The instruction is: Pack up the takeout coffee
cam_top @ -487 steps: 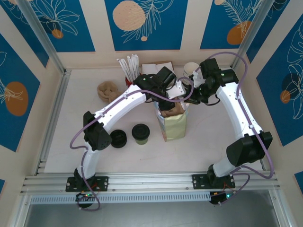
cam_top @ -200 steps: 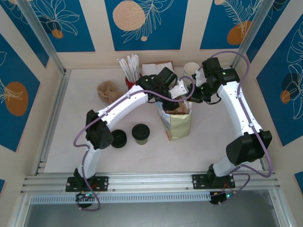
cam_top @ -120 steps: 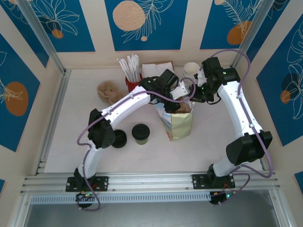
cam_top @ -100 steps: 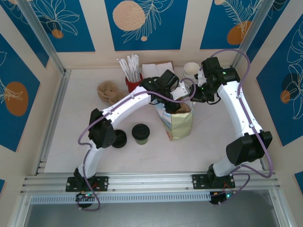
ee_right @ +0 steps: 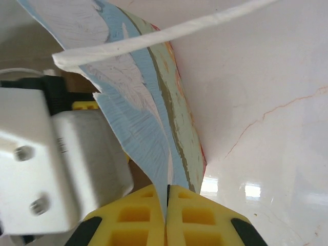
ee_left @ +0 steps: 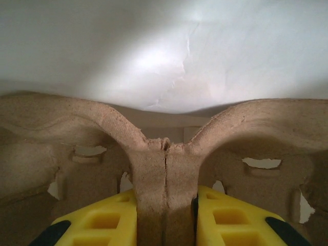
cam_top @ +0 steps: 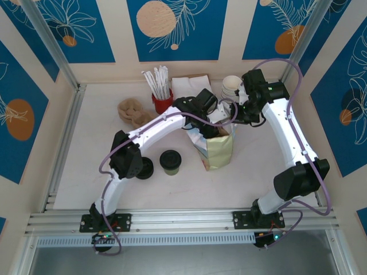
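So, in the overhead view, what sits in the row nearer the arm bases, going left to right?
all-black round lid piece → small olive-green cup with a black domed lid → pale green paper bag

So the coffee is a small round cup with a black domed lid on top and olive-green sides showing under it. From the overhead cam it's standing upright on the table, lid on. It sits toward the near side, a bit left of centre. Just to its left is the all-black round piece, about the same width. They're close beside each other, but I can't tell if they touch. The bag stands to its right with a clear gap between them. The cup is outside the bag, standing free.
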You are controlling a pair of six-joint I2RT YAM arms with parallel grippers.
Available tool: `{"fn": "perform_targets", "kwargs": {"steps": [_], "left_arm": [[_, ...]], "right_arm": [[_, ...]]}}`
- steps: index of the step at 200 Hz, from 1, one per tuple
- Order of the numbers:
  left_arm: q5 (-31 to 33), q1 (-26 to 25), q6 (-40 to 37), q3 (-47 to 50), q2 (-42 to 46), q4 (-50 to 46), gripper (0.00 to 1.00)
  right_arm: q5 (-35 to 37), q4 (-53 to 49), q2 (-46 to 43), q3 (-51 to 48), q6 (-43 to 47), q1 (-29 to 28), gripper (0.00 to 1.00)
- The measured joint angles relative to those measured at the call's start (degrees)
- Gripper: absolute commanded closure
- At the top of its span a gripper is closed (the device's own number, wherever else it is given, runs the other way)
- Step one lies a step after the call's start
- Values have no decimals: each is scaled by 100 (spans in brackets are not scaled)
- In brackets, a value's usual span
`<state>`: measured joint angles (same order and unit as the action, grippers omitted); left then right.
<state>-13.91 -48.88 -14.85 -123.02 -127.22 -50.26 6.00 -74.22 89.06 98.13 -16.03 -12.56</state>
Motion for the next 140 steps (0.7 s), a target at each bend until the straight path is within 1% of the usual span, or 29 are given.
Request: {"fn": "perform_targets", "kwargs": {"steps": [60, 140], "left_arm": [[-4, 0, 105, 131, -31, 37, 73], [-2, 0, 238, 323, -52, 262, 73]], "right_arm": [[-15, 9, 0, 2, -87, -20, 98], [-24, 26, 0, 2, -197, -20, 98]]}}
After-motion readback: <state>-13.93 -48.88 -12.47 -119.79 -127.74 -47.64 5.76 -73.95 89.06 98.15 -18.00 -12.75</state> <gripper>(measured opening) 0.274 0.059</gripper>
